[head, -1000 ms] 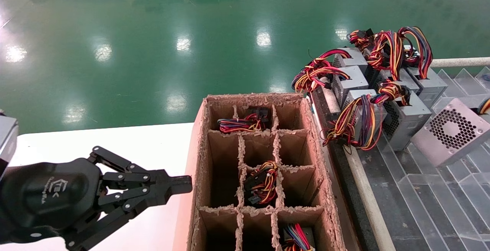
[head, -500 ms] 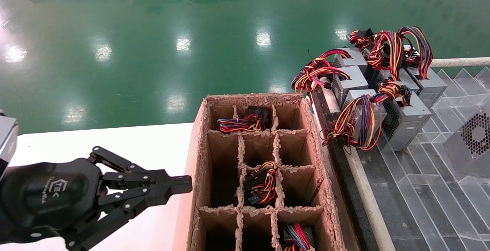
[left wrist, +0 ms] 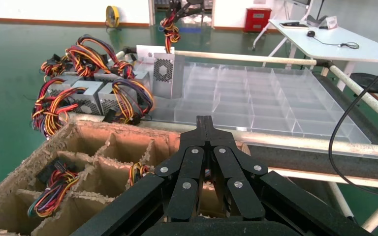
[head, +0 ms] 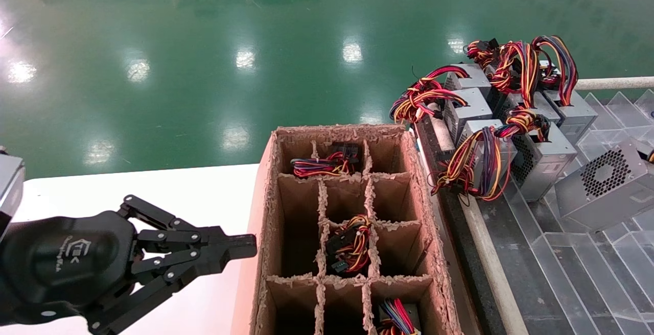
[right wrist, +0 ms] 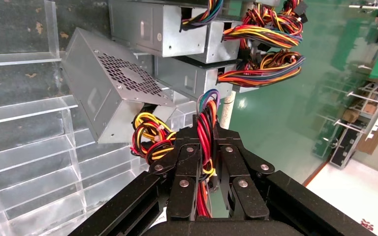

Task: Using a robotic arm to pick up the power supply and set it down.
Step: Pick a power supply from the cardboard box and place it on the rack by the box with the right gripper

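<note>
Head view, left to right: the left tool (head: 232, 247) sits parked at lower left, fingers pressed together, empty. At the right edge the power supply (head: 605, 184) hangs tilted over the clear tray (head: 577, 268). The right tool (right wrist: 207, 129) pinches only its wire bundle (right wrist: 205, 147); the box could swing, or slip free.

Power supply (head: 605, 184) back in fuller sight over the clear divider tray (head: 587, 273).

Swung out toward the head view's right edge half a second ago, now returned inward, lower and more level, hanging by its wire bundle (right wrist: 205, 142) from the right claw (right wrist: 205, 129).
</note>
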Motion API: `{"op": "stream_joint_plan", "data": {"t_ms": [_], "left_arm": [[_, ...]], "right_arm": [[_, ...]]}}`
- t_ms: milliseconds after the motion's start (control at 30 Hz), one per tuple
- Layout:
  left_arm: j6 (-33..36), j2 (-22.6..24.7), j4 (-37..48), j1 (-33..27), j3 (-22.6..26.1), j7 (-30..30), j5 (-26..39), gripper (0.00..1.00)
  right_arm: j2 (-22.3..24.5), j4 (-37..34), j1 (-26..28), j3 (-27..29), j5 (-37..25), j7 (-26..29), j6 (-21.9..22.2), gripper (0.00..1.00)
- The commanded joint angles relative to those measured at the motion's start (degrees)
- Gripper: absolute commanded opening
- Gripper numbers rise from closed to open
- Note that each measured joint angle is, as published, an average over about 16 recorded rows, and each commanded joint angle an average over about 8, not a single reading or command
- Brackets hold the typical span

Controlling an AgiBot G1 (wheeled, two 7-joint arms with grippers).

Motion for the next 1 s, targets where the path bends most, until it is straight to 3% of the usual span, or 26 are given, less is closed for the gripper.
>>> {"op": "stream_joint_plan", "data": {"t_ms": [33, 1000], "left_arm": [[0.0, 0.0, 0.0, 0.0, 0.0, 0.0, 0.0, 0.00], [0.0, 0.0, 0.0, 0.0, 0.0, 0.0, 0.0, 0.00]], "right_arm": [[0.2, 0.0, -0.5, -0.2, 0.0, 0.0, 0.8, 0.00], [0.9, -0.7, -2.3, -0.7, -1.9, -2.0, 5.4, 0.00]]}}
